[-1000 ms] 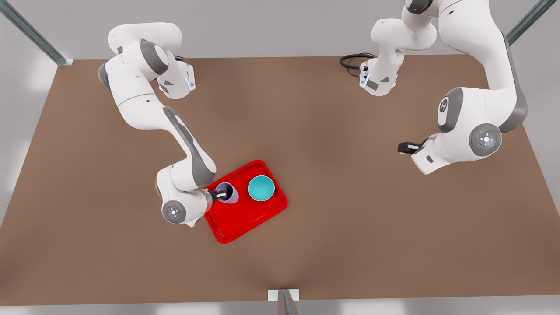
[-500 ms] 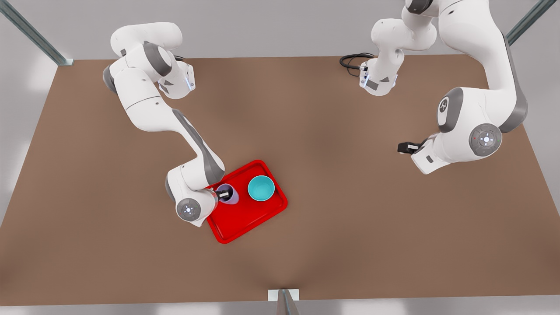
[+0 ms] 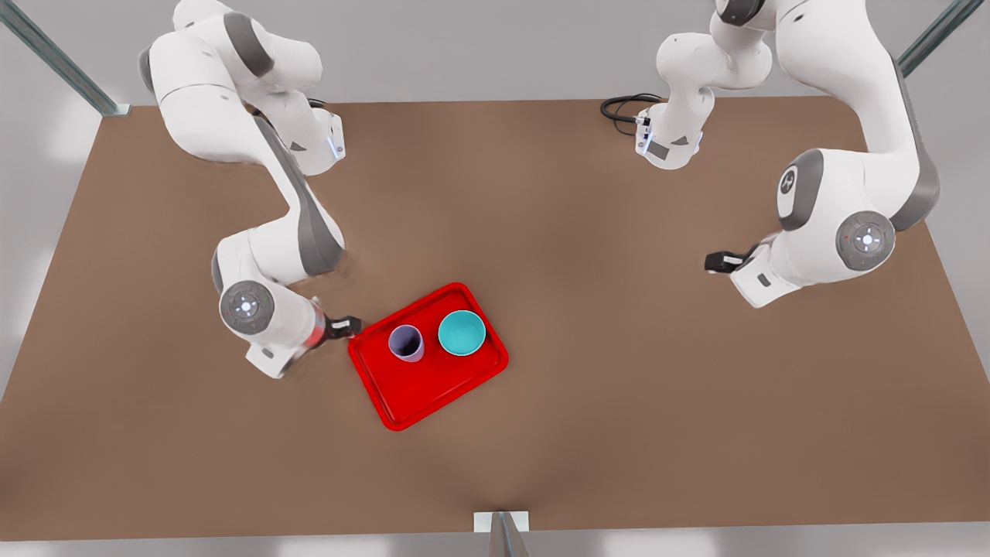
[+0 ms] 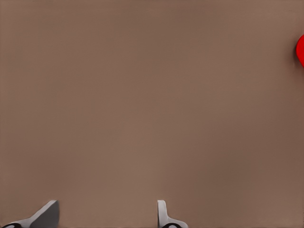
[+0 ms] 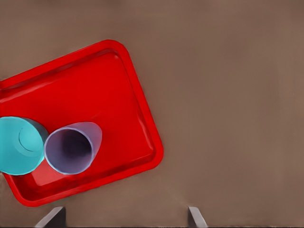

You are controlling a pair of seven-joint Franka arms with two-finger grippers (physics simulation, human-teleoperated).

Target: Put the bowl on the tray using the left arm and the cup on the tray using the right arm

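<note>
The red tray (image 3: 433, 379) lies near the table's middle. On it the lavender cup (image 3: 406, 343) stands upright beside the teal bowl (image 3: 462, 333). My right gripper (image 3: 344, 326) hovers just off the tray's edge at the front view's left, open and holding nothing. The right wrist view looks down on the tray (image 5: 109, 95), the cup (image 5: 71, 148) and the bowl (image 5: 19, 145), with the right gripper (image 5: 124, 221) spread wide. My left gripper (image 3: 715, 261) waits at the front view's right, open over bare table (image 4: 105, 218). A sliver of the tray (image 4: 301, 50) edges that view.
A black cable (image 3: 623, 108) coils at the table's back by the arm base (image 3: 669, 143). The other base (image 3: 313, 143) stands at the back on the front view's left. A metal bracket (image 3: 501, 522) sits at the front edge.
The right gripper has let go of the cup and drawn back off the tray toward the front view's left. The cup stays upright on the tray. The left arm has barely moved.
</note>
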